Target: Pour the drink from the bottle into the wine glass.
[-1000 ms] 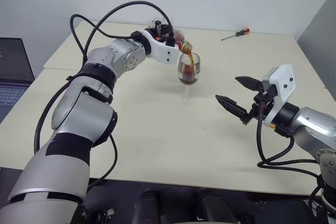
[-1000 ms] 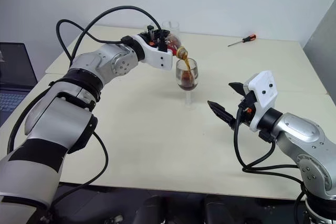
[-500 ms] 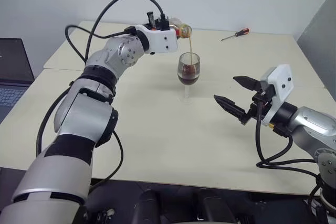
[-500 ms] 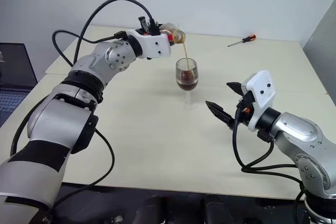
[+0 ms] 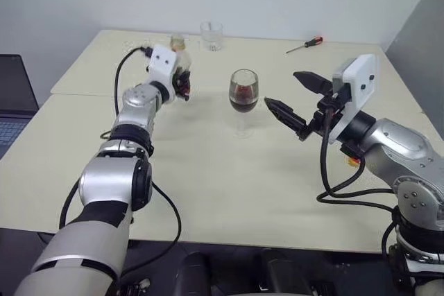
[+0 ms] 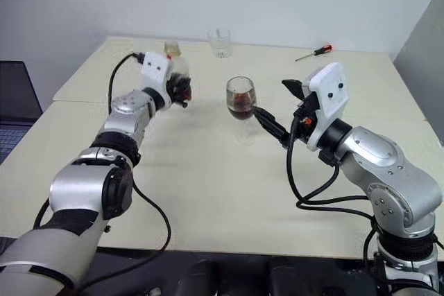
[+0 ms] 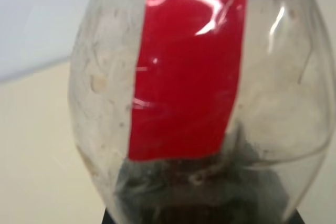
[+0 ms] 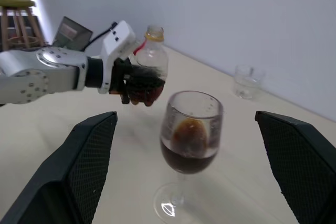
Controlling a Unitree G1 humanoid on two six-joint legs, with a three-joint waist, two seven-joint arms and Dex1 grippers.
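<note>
**Caller:** Back upright goes your bottle (image 8: 150, 56) — a second ago it was tipped over the wine glass (image 5: 243, 93) with a stream running, and now your left gripper (image 8: 137, 83) has swung it away to the left of the glass and lower, near the table (image 5: 222, 192). Pouring has stopped.

**Partner:** And your left fingers are clamped tight on the bottle's lower body; the yellow neck ring points up, and the red label strip (image 7: 189, 66) faces the left wrist camera. Only a dark remnant sits at the bottom of the bottle.

**Caller:** Look at the glass: it stands on its foot mid-table, with the drink (image 8: 186, 156) dark brown-red in the lower part of the bowl.

**Partner:** Your right gripper (image 5: 291, 102) has come up and in toward the glass. Its fingers are spread wide, holding nothing, one tip just beside the bowl on the right.

**Caller:** Behind all that, a short tumbler (image 5: 211, 35) stands at the far edge, and a screwdriver (image 5: 305, 44) lies off to the far right.
</note>
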